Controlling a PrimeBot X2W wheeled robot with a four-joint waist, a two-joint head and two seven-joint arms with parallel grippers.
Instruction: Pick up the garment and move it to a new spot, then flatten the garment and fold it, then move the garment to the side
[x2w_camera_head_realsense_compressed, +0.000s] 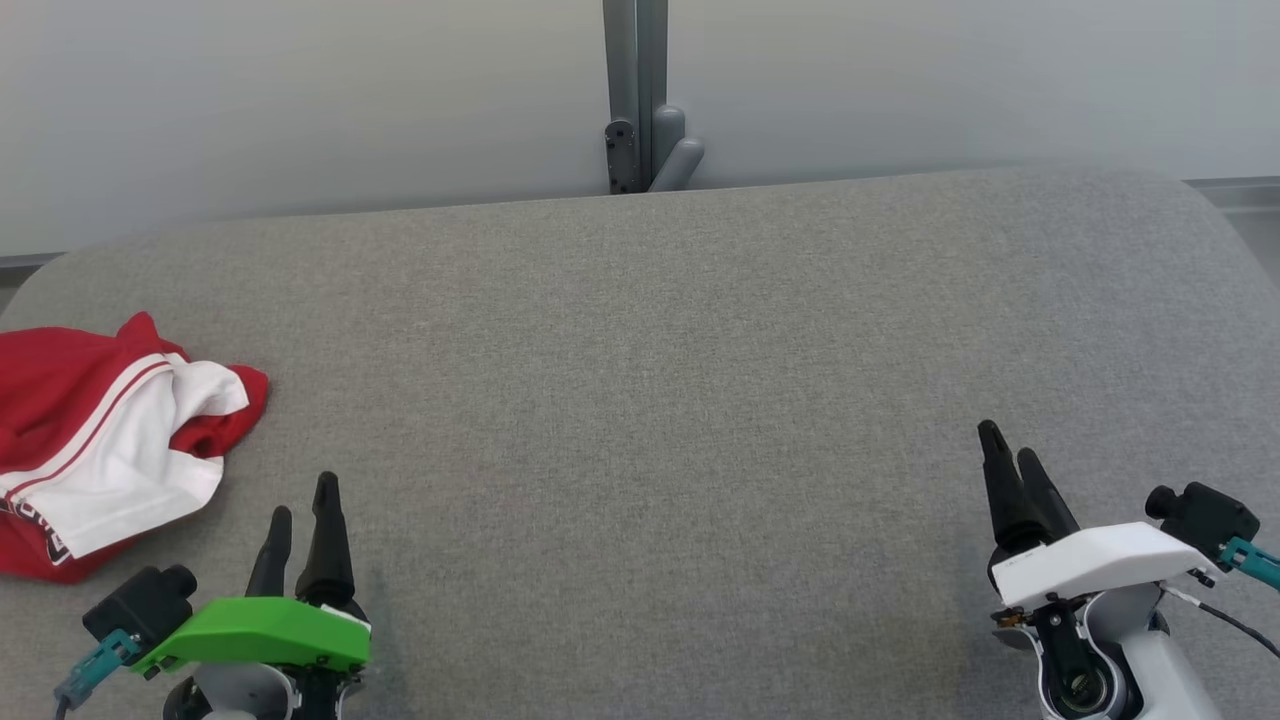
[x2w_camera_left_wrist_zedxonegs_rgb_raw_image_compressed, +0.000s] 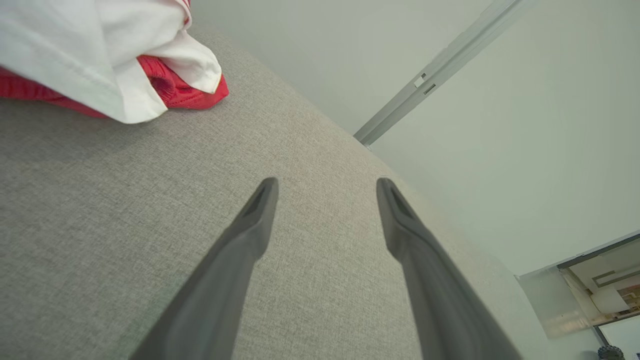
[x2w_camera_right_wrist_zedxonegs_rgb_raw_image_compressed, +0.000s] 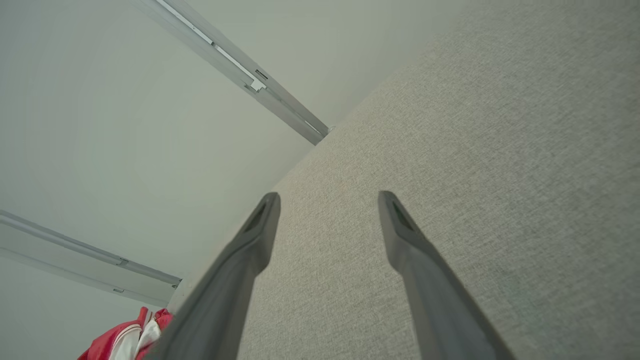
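RED SHIRT, IDLE ARMS: A crumpled red-and-white garment (x2w_camera_head_realsense_compressed: 110, 440) lies at the far left of a grey fabric-covered surface (x2w_camera_head_realsense_compressed: 640, 380), its bulk running out past the head view's left border, as the robot's two arms wait at the near side. The left gripper (x2w_camera_head_realsense_compressed: 303, 497), under its green cover (x2w_camera_head_realsense_compressed: 260, 635), hovers just beside the heap with its fingers (x2w_camera_left_wrist_zedxonegs_rgb_raw_image_compressed: 250, 225) spread and nothing between them. The right gripper (x2w_camera_head_realsense_compressed: 1008, 443), under a white cover (x2w_camera_head_realsense_compressed: 1095, 560), stands well apart on the opposite side, likewise released and empty. Neither touches the cloth. (The left wrist view shows a white fold (x2w_camera_left_wrist_zedxonegs_rgb_raw_image_compressed: 75, 50) draped over red fabric, near the gripper but clear of it.)

The pick-up has not begun, and the hazards lie in the heap itself. A pinch on the loose white fold alone could lift one layer and trail the rest, or let it slide free. A deep bite might gather several layers and leave the garment twisted for flattening. How close the surface's left edge lies cannot be told; a nudge that way could push cloth off. The right arm faces a long reach.
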